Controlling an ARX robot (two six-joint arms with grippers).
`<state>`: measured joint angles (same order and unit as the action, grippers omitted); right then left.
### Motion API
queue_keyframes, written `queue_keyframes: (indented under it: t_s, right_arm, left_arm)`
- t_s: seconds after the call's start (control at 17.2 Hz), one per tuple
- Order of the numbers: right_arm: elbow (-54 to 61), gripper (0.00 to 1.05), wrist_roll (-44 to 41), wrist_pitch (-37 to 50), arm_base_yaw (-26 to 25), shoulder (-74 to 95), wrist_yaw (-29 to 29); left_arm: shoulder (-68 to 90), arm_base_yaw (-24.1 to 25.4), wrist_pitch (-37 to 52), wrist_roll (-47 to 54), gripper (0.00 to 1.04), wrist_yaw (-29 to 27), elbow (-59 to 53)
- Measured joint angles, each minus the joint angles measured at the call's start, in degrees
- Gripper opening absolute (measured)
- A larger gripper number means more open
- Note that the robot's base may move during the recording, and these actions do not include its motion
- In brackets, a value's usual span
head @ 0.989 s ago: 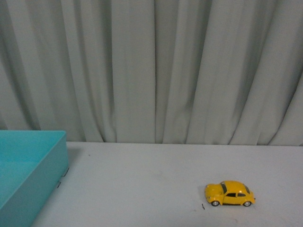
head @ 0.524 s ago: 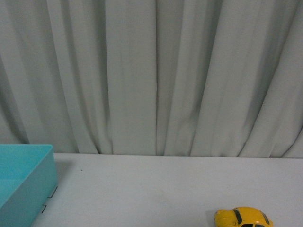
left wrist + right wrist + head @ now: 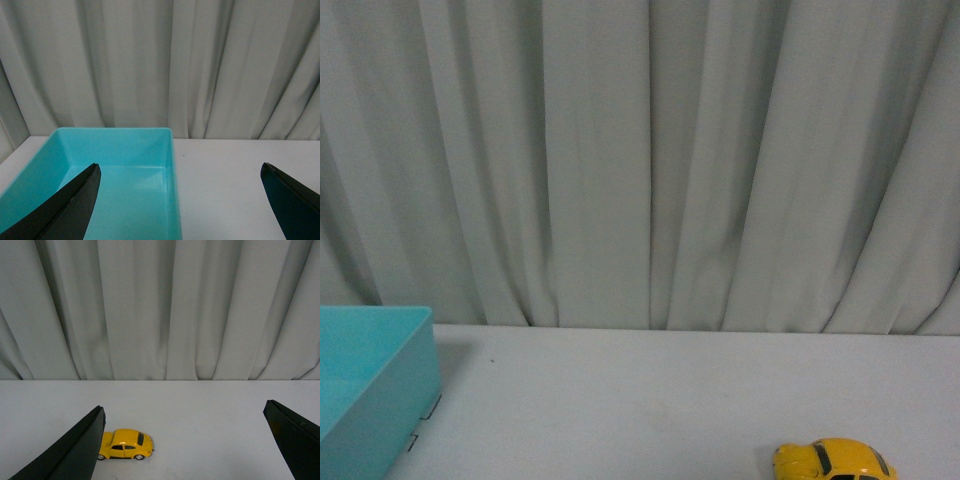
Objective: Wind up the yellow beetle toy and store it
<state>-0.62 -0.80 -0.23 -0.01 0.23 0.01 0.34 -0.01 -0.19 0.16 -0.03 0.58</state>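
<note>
Both spread and holding nothing, the left end effector [image 3: 180, 170] looks over the turquoise bin [image 3: 120, 145] and the right end effector [image 3: 184, 407] over the yellow beetle toy [image 3: 125, 444], which stands on its wheels on the white desk [image 3: 225, 405], well apart from the bin; the right one seems best placed to descend and pinch the body's flanks, wheels left free for winding

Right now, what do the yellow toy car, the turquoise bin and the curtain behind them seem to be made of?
The yellow beetle toy: glossy painted shell, die-cast metal or hard plastic, I cannot tell which; its roof catches the light. The turquoise bin: probably moulded plastic, with smooth walls, even colour and a soft sheen. The curtain: matte pale fabric, hanging in soft vertical folds.
</note>
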Motion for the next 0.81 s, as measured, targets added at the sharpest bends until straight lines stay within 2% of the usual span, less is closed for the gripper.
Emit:
queue_keyframes:
  t_s: [0.12, 0.17, 0.23, 0.35, 0.47, 0.58, 0.7, 0.81]
  right_arm:
    - [-0.26, 0.98, 1.27, -1.60, -0.28, 0.20, -0.94]
    - [-1.60, 0.98, 10.82, 5.84, -11.45, 13.60, -13.55]
    - [-2.84, 0.98, 12.61, 14.53, -16.72, 22.40, -18.36]
    - [-9.18, 0.98, 13.18, 33.86, -22.60, 44.04, -24.68]
    - [-17.73, 0.98, 12.11, 45.42, -21.97, 62.80, -26.25]
    - [-27.08, 0.98, 9.53, 46.77, -18.47, 76.35, -27.56]
    - [-36.28, 0.98, 4.28, 44.48, -13.94, 85.81, -33.29]
    - [-45.99, 0.98, -8.39, 36.61, -10.08, 96.26, -43.17]
  left_arm:
    - [0.00, 0.00, 0.00, 0.00, 0.98, 0.00, 0.00]
    - [0.00, 0.00, 0.02, 0.02, 0.98, 0.00, 0.00]
    - [0.00, 0.00, 0.02, 0.00, 0.98, 0.00, 0.00]
    - [0.00, 0.00, 0.02, 0.02, 0.98, 0.02, 0.00]
    - [0.00, 0.00, -0.04, 0.00, 0.98, -0.02, 0.00]
    - [0.00, 0.00, 0.02, 0.00, 0.98, -0.02, 0.00]
    - [0.00, 0.00, 0.02, 0.00, 0.98, -0.02, 0.00]
    - [0.00, 0.00, 0.02, 0.00, 0.98, 0.00, 0.00]
